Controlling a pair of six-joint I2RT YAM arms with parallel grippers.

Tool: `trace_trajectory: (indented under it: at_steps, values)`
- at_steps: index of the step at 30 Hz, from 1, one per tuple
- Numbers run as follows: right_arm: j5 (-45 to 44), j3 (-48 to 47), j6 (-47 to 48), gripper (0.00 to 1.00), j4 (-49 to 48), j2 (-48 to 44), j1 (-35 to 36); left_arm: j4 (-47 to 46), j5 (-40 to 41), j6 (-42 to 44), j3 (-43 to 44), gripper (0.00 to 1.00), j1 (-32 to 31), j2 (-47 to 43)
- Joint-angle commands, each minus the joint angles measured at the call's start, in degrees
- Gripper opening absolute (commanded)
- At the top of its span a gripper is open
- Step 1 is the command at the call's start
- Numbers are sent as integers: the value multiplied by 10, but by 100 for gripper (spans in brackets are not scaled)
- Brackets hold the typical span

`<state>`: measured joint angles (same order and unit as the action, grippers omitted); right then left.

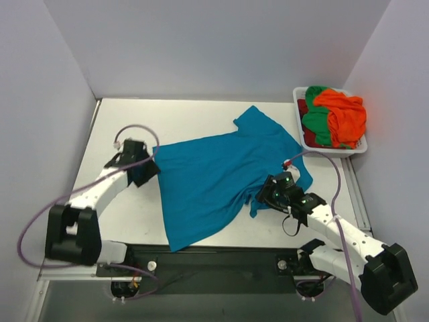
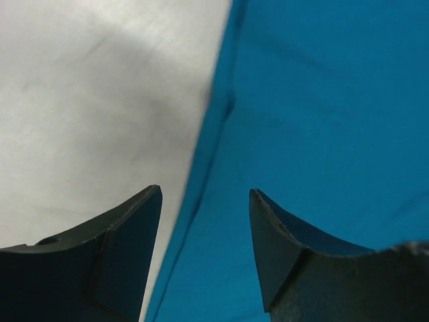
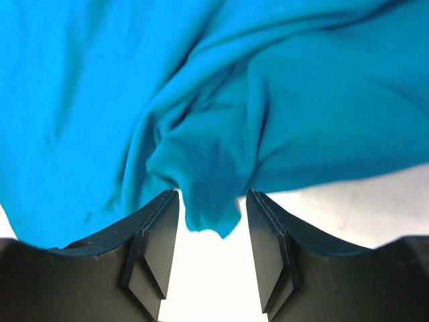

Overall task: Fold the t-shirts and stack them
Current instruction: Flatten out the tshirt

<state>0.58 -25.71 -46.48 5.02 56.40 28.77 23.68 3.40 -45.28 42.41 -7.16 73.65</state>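
Jaws apart — teal t-shirt (image 1: 214,181) diagonal

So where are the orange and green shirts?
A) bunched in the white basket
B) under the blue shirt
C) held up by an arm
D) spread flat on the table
A: the orange shirt and green shirt lie heaped in the white basket; only the teal shirt is on the table.

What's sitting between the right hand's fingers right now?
A bunched fold of the teal shirt sits between the fingers of the open right hand, shown in the right wrist view.
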Motion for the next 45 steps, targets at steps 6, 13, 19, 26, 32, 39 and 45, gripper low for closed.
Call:
trace_trajectory:
  at_steps: [6,13,19,26,32,39,45]
  values:
    - [-87,-66,17,54,107,-69,24,90,205,93,324,58,-98,311]
    - [-109,-101,41,57,126,-49,4,138,244,155,455,46,-100,452]
    - [-89,-132,62,58,126,-19,-23,167,224,171,565,21,-58,555]
    - [-55,-191,97,58,126,48,-36,290,119,215,934,0,36,750]
    - [-28,-237,118,62,127,128,-30,245,9,176,1038,36,98,773]
    - [-36,-198,97,62,119,158,-42,159,-38,186,869,70,77,609]
    - [-17,-124,62,52,99,146,-97,116,-10,135,620,70,77,408]
